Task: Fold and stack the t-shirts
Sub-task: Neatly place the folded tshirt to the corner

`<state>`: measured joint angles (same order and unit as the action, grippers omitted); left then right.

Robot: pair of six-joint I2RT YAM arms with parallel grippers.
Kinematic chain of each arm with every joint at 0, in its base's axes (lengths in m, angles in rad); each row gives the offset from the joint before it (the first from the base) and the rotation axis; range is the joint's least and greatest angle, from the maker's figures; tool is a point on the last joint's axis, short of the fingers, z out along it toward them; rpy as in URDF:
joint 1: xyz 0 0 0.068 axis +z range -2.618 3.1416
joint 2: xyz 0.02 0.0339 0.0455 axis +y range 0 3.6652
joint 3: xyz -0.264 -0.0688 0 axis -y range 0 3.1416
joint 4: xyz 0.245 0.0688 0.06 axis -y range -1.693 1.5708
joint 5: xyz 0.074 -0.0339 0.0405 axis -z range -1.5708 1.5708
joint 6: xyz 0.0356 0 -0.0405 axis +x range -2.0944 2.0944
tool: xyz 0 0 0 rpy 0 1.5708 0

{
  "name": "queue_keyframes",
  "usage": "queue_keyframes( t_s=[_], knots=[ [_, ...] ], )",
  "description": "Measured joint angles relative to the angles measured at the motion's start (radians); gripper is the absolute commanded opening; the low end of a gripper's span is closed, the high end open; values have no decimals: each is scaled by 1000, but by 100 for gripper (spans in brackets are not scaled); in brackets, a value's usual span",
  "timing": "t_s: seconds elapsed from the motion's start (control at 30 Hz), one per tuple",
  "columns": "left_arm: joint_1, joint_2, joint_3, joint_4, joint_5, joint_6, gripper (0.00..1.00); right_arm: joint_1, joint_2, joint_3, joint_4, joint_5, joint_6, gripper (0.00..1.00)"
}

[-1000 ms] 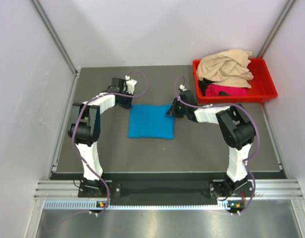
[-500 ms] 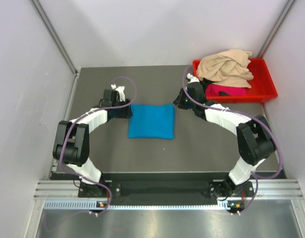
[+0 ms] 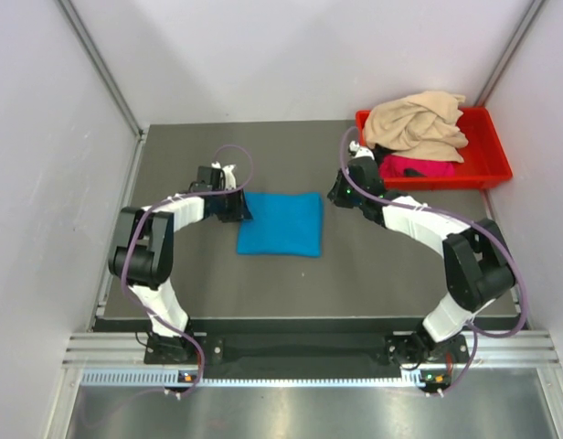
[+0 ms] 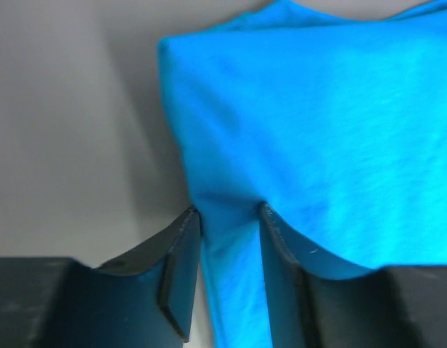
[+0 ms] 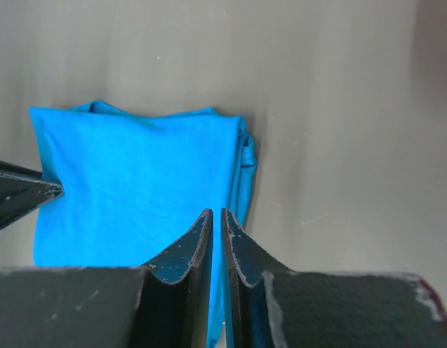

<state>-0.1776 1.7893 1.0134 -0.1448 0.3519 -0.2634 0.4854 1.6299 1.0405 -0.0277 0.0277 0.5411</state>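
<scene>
Turquoise t-shirt: folded, left of red bin | left gripper: narrow, closing on its edge farthest from bin | right gripper: closed, empty | you: tug gently (keep folds square).

No readable text, label or number shows anywhere.

This is a robotics lab test cell. Plain white panels on aluminium struts enclose a dark grey desk, and the cabled left arm and right arm are mounted on a metal rail at its near edge.
</scene>
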Motion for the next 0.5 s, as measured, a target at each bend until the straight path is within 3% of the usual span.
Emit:
queue_keyframes(
  t_s=[0.17,0.23,0.3,0.5],
  knots=[
    [2,35,18,-1,78,-33,27,-1,-32,-1,-11,15,-7,9],
    [3,43,18,-3,102,-48,10,-3,-49,-8,-11,21,-8,9],
    [5,48,18,-5,117,-50,0,-6,-68,-21,-13,25,-8,8],
    [53,48,20,-57,167,9,0,-15,-81,-45,-21,29,-10,9]
  ],
)
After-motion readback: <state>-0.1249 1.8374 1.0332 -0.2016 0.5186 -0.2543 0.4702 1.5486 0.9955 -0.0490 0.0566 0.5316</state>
